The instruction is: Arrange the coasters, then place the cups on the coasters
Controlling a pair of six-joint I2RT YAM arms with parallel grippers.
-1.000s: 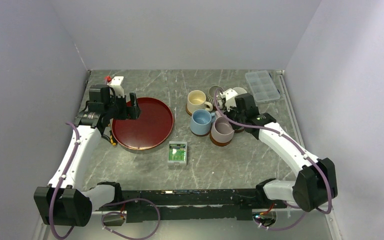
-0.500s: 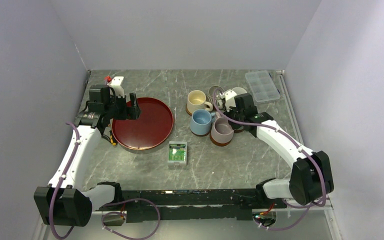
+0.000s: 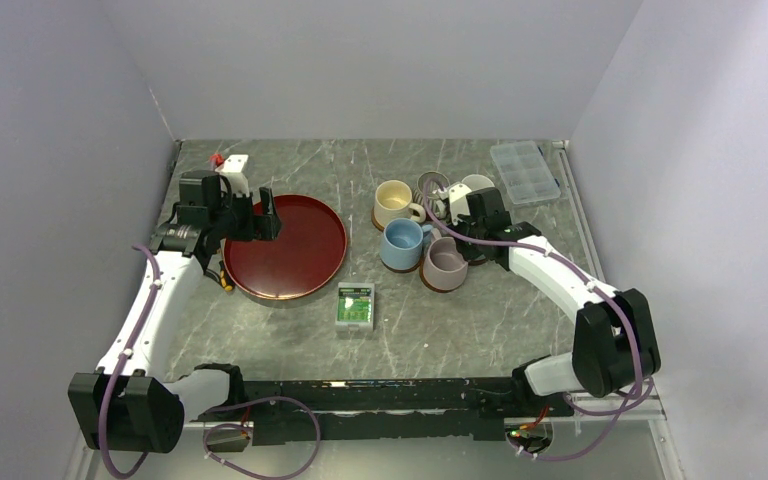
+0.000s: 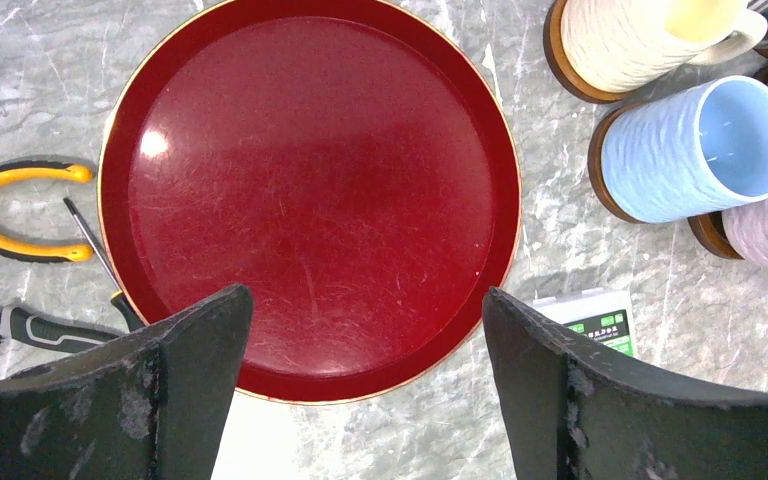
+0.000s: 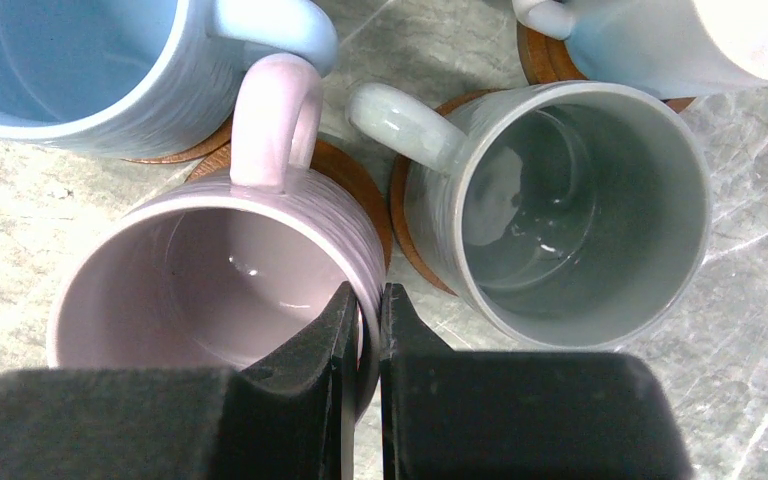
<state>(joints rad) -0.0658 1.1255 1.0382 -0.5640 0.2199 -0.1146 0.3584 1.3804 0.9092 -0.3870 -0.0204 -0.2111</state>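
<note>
Two fingers [image 5: 300, 380] of the right gripper [image 5: 368, 305] clamp the rim of the mauve-pink mug [image 5: 210, 270], seated on its coaster [image 5: 350, 170] at the table's [image 3: 440, 330] two o'clock, while the left gripper [image 4: 365, 300] hangs fingers wide apart over the dark-red tray [image 4: 310, 150]; cup placing seems underway, next calling for release and a straight lift.

Right of the tray [image 3: 285, 247], the cream cup [image 3: 394, 203], blue cup [image 3: 401, 244], pink cup [image 3: 444, 262] and a grey-green cup [image 5: 570, 210] crowd together, their handles filling the gaps between them. The right gripper [image 5: 362, 295], pinched on the pink cup's rim, and its arm block that cluster from the right. A strip of bare table runs between the tray and the cups. A green box [image 3: 355, 307] sits near the tray's near-right edge. Pliers [image 4: 15, 208] and a screwdriver [image 4: 95, 255] lie just left of the tray. The left gripper [image 4: 365, 300] hangs wide-jawed over the tray.
</note>
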